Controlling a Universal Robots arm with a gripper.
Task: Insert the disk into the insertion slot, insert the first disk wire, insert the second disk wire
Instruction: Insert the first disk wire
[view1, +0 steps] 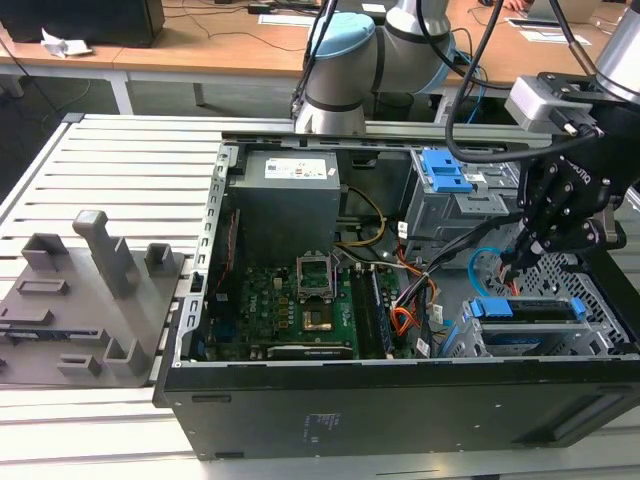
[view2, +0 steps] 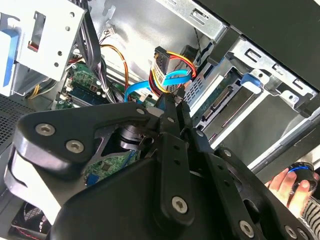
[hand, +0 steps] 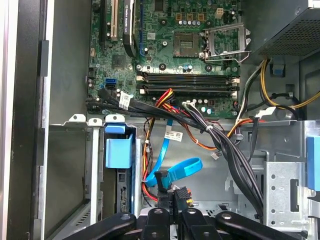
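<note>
At the exterior view's right end of the open computer case (view1: 400, 400): gripper (view1: 527, 250) hangs low inside, just far of the drive bay.

Disk (view1: 530, 312) is already seated in the insertion slot (view1: 600, 310), against the case's near wall. It stands on edge. Long axis runs left to right in the exterior view, parallel to that wall, with blue carrier tabs showing at both ends. In the second wrist view its connector edge (view2: 222, 97) is exposed and faces up, out of the bay's open top. No plug is on it.

Gripper fingers are drawn together in both wrist views (view2: 172, 102) (hand: 173, 200). In the first wrist view the dark plug of the first disk wire (hand: 184, 192) sits right at the fingertips, apparently pinched. The exact contact is partly hidden by the fingers. Its orange-red strands arc just past the tips in the second wrist view (view2: 176, 56).

Second disk wire (hand: 175, 170) is loose. The light-blue ribbon loops in the open floor of the case just beside the gripper, its dark plug next to the fingertips, touching nothing of the disk. The same loop shows in the exterior view (view1: 478, 265), left of the gripper.

Taller cage with blue latch (view1: 445, 175) stands far of the disk bay.

A person's hand (view2: 289, 182) rests outside the case, beyond the slot's end.
</note>
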